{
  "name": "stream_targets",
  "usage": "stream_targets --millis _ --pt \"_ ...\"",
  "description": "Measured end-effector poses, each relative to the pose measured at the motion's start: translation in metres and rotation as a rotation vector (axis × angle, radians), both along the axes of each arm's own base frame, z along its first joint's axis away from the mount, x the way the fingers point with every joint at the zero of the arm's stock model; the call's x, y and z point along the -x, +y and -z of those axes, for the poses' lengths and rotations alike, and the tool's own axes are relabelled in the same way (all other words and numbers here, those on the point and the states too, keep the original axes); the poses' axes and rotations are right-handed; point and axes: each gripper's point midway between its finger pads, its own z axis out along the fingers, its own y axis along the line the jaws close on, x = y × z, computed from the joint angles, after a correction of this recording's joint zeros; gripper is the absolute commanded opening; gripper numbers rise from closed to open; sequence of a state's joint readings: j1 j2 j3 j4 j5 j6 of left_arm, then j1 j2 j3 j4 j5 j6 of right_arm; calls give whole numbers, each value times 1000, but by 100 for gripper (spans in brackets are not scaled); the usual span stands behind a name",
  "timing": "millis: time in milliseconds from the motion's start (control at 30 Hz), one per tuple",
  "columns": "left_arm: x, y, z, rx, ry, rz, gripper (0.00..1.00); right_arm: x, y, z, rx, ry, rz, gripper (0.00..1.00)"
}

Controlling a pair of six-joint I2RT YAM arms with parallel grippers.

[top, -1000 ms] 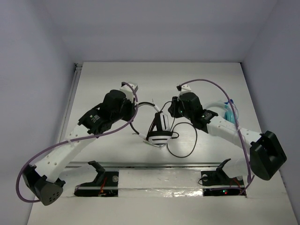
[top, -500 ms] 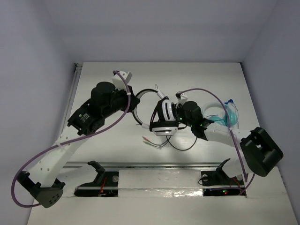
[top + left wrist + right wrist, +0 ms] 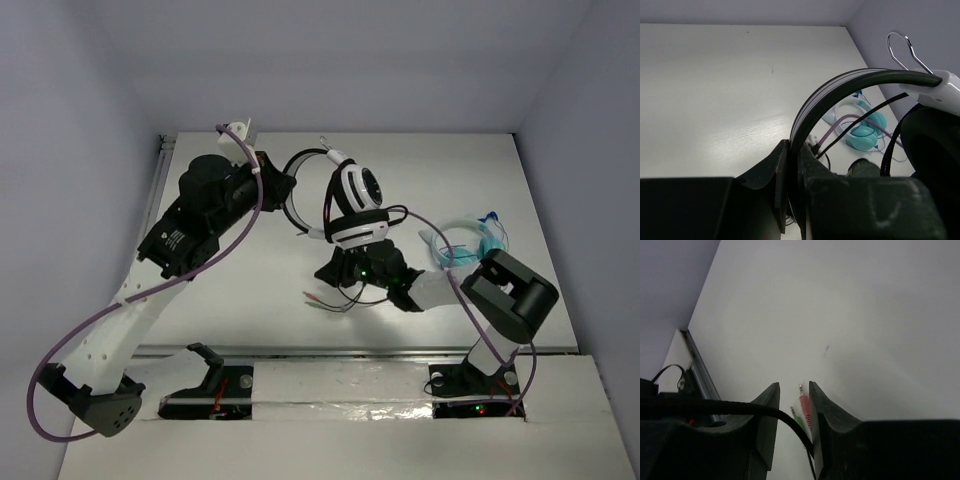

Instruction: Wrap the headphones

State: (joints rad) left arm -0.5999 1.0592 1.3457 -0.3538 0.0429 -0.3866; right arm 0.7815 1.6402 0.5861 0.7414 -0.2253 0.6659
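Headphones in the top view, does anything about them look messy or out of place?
Yes. The headphones' cable is unwrapped: it trails in loose loops from the earcups, and its red and green plugs lie on the table.

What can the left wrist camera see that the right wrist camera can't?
Only the left wrist view shows the left gripper pinching the headband, with teal headphones behind. Only the right wrist view shows red and green plugs past the parted fingers of the right gripper, and a rail. Both show the black cable and the white table.
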Motion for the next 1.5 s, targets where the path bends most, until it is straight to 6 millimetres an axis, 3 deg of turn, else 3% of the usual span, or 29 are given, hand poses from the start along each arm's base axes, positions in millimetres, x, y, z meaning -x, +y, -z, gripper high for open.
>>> stream_targets --millis 200,367,467,533,733,933,1033,1200,1367,1500 --pt "-13 2 -1 5 11 -55 0 35 31 9 -39 12 -98 36" --pt "-25 20 -18 23 -29 -144 0 58 45 17 -70 36 -149 37" --pt "-35 33 -23 27 -47 -219 0 82 52 28 -60 74 -191 39" --pt "-42 44 -21 14 -50 -279 0 103 56 33 -50 91 -229 35" --pt "-58 71 5 -74 -40 -448 0 159 68 33 -9 107 -318 1" --pt "-64 102 35 -221 -24 -587 0 217 73 27 96 104 -388 0" --pt "-64 116 56 -309 -6 -644 0 236 72 24 182 89 -394 0" --pt "-62 129 90 -454 55 -673 0 242 70 -8 273 28 -364 0" --pt "-53 135 120 -559 98 -675 0 223 54 -63 281 -66 -290 0" --pt "-42 126 131 -657 98 -659 0 205 44 -107 286 -160 -227 0"
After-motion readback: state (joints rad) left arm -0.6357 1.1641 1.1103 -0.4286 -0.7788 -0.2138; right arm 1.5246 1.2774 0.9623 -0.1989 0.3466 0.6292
